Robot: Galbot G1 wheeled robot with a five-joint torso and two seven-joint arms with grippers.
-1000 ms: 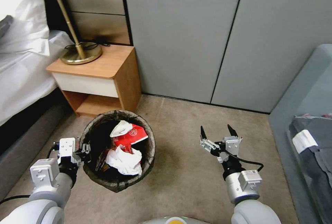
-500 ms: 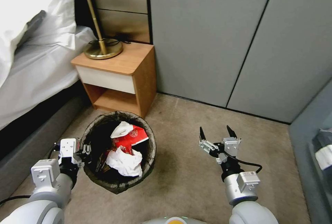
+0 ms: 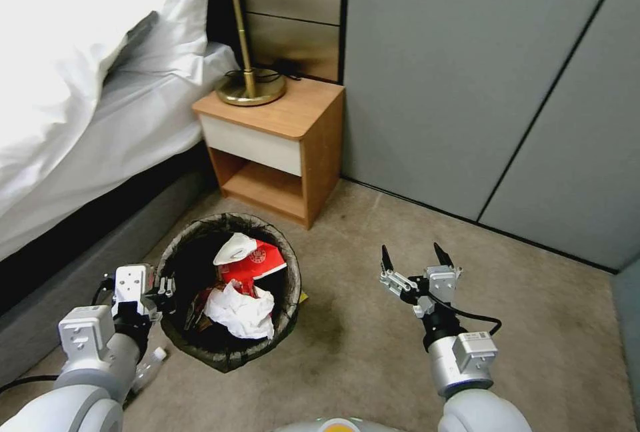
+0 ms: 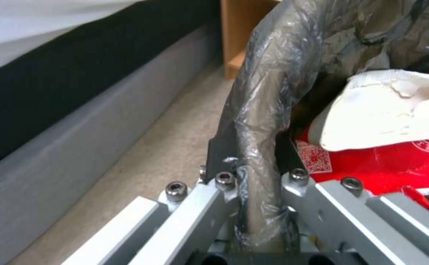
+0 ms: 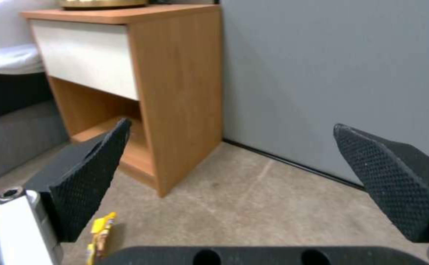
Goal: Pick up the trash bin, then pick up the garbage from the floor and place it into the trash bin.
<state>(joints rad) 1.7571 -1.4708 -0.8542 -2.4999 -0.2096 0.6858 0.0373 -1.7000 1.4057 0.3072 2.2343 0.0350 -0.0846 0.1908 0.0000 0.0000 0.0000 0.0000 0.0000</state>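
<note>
My left claw (image 3: 162,292) pinching bin (image 3: 287,315) rim, bin carried at my left front, part full. Right claw (image 3: 413,271) spread, empty. Collecting step; yellow wrapper (image 5: 100,230) beside bin, judged next: reach, pinch.

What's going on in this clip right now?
The left gripper is clamped on the rim of the trash bin, which holds red cartons and crumpled white paper. The right gripper hangs open and empty over the carpet beside the bin. A small yellow scrap lies on the floor by the bin, and a clear plastic bottle lies near the left arm. A nightstand and bed stand behind.
</note>
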